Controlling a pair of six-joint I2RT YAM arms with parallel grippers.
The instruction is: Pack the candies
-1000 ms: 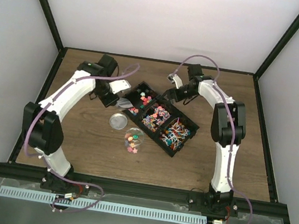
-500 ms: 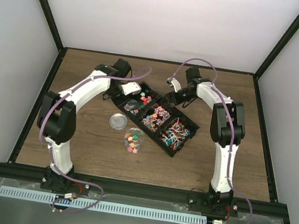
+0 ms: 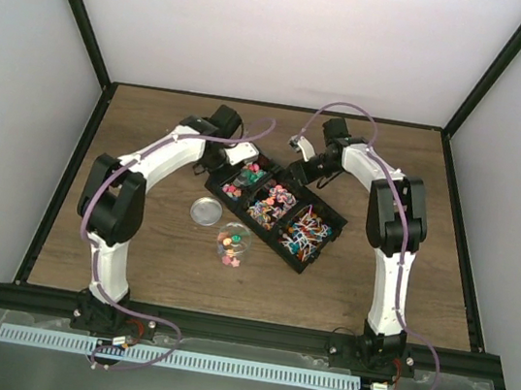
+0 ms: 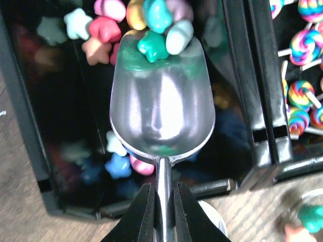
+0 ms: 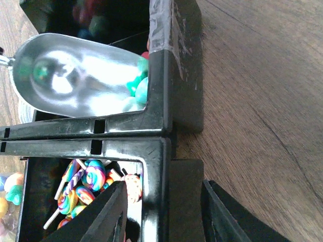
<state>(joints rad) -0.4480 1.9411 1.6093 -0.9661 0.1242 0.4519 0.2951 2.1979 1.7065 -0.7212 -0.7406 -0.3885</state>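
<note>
Finds the left end effector, clamped tight on the scoop handle, no longer beside the lid but inside the tray's end compartment. Noses the scoop bowl under the candies, a few riding its lip. Straddles the tray wall with the right end effector, grip unclear. Points to another load for the part-filled jar.

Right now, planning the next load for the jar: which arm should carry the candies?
Left. The left gripper is shut on the handle of the scoop, whose bowl sits among the candies. The right gripper only straddles the wall of the tray, jaws apart.
</note>
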